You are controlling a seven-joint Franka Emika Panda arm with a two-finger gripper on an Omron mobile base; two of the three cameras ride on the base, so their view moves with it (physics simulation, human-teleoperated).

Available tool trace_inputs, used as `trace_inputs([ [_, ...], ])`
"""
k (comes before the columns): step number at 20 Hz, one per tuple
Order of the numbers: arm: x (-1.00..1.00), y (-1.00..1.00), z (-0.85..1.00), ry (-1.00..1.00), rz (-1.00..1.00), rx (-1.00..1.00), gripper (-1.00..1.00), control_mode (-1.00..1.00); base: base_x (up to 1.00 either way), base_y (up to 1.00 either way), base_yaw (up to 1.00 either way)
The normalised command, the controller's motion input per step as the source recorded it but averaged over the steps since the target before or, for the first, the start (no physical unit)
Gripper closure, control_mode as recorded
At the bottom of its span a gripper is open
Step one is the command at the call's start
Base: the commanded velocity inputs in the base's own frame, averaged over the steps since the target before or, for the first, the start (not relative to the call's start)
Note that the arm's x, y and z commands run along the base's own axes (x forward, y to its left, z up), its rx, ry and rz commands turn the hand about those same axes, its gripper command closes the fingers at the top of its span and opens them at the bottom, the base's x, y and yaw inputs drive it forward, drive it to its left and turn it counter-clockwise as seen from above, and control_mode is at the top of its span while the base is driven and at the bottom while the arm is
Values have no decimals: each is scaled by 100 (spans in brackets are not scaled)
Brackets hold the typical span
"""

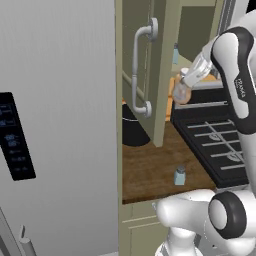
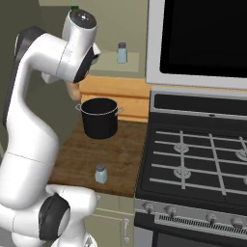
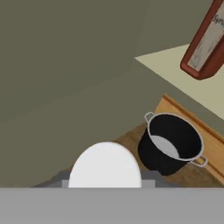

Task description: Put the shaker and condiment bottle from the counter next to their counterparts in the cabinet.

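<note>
I see the cabinet (image 1: 160,75) door standing open above the bench (image 1: 150,170). My pincer (image 1: 181,92), raised at the cabinet, grips the condiment bottle (image 1: 180,94). The shaker (image 1: 179,175) stands near the bench's front edge.

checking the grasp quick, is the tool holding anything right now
Tool: shut on the condiment bottle, raised by the open cabinet.

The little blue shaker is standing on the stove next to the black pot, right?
Not quite. The shaker is standing on the wooden counter, not on the stove. It sits near the counter's front edge, with the black pot farther back on the same counter. The right base view shows this clearly.
</note>
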Motion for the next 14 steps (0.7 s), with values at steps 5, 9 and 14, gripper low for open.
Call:
trace_inputs([
  [5,0,15,36,-4,0,0,100,-100,0,0,0],
  [9,0,12,37,-1,0,0,100,-100,0,0,0],
  [14,18,11,26,0,0,1,100,-100,0,0,0],
])
